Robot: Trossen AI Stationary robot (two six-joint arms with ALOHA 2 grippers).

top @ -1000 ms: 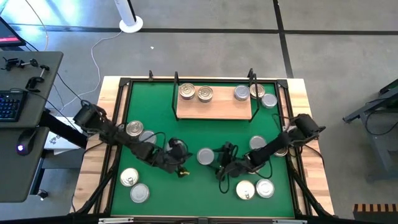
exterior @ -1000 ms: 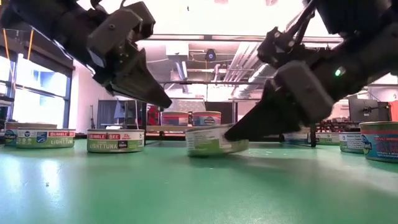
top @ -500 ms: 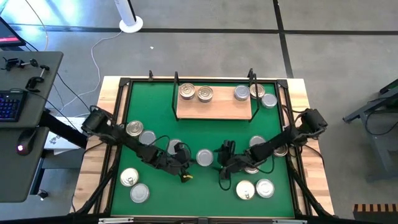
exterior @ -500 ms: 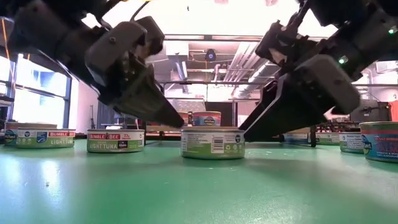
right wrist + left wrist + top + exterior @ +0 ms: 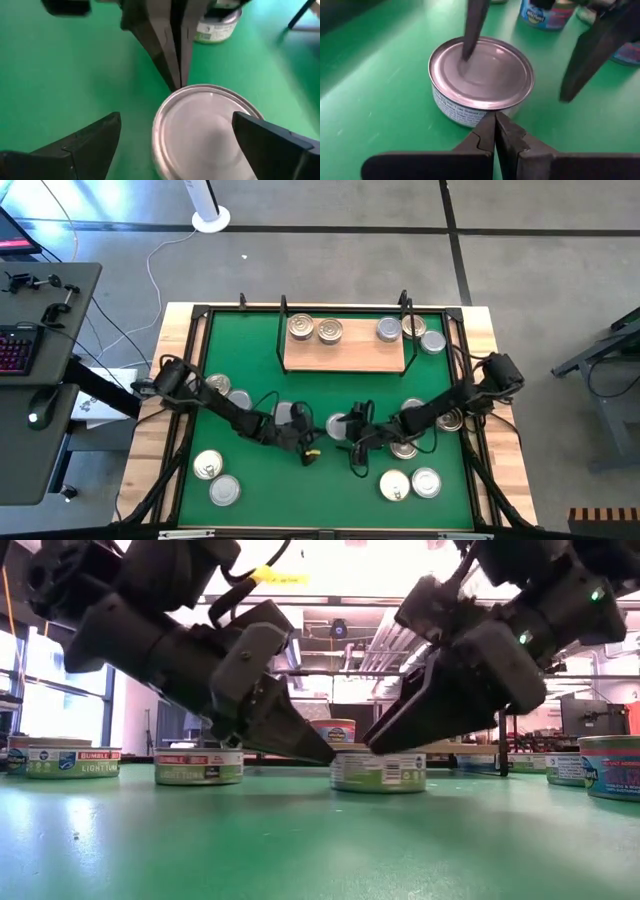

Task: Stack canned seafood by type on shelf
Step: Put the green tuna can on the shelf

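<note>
Right claw (image 5: 175, 137) spread around tin (image 5: 207, 127) (silver-lidded), left claw (image 5: 495, 127) touching

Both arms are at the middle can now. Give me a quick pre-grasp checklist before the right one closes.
1. Right gripper open, one finger on each side of the silver-lidded can: ok.
2. Can upright and flat on the green mat: ok.
3. Left gripper shut, its tips right at the can's side; contact: cannot tell.
4. Left gripper out of the right one's closing path: not ok, it sits close against the same can.
5. Room on the shelf: ok, bare board in front of the three cans at its back.
6. Can's type from its label: cannot tell.
</note>
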